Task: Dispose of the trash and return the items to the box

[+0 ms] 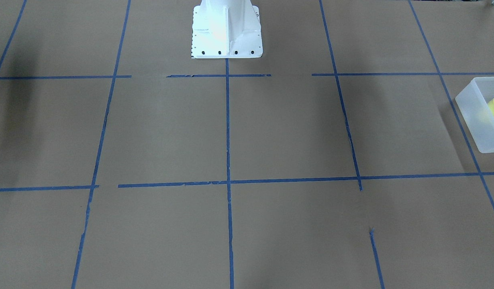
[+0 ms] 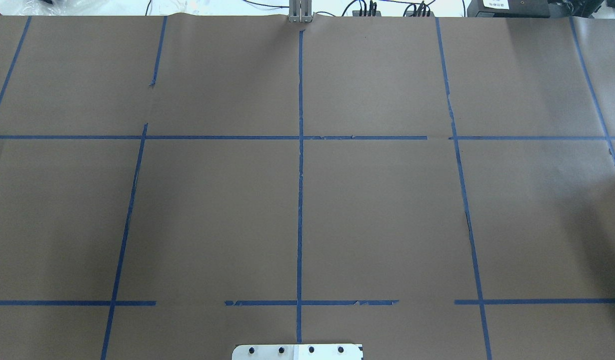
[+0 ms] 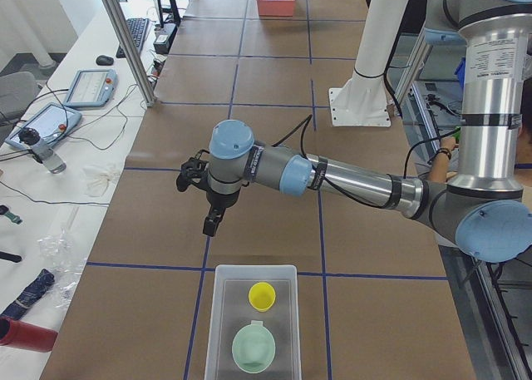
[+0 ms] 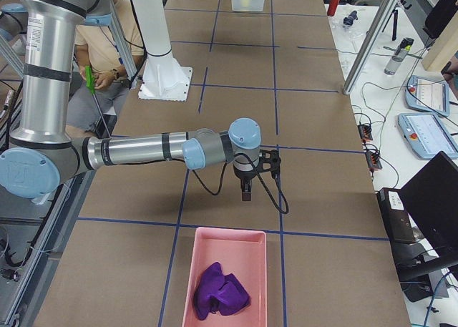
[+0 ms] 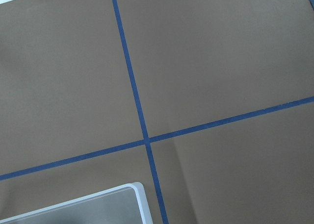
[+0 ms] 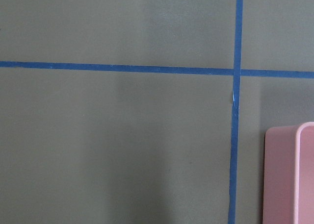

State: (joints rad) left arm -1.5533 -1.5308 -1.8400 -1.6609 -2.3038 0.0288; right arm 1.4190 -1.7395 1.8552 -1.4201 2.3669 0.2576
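Down inside the frosted box [image 3: 223, 318], at the end of the surface [image 3: 266, 81] on the robot's left: yellow cup [image 3: 262, 295] and mint-green bowl [image 3: 253, 347], close together, cup on the side toward the table's middle, bowl toward the outer end. Above bare brown paper just short of that box, left pincer [image 3: 209, 226], fingers pointing down; wide or narrow, cannot tell from the side. At the opposite end, right pincer [image 4: 245, 193] hanging near a pink bin [image 4: 225, 232] with a crumpled purple wad [image 4: 220, 291] in it; opening likewise impossible to tell. Across the paper, blue tape lines [image 2: 300, 200] in a grid.
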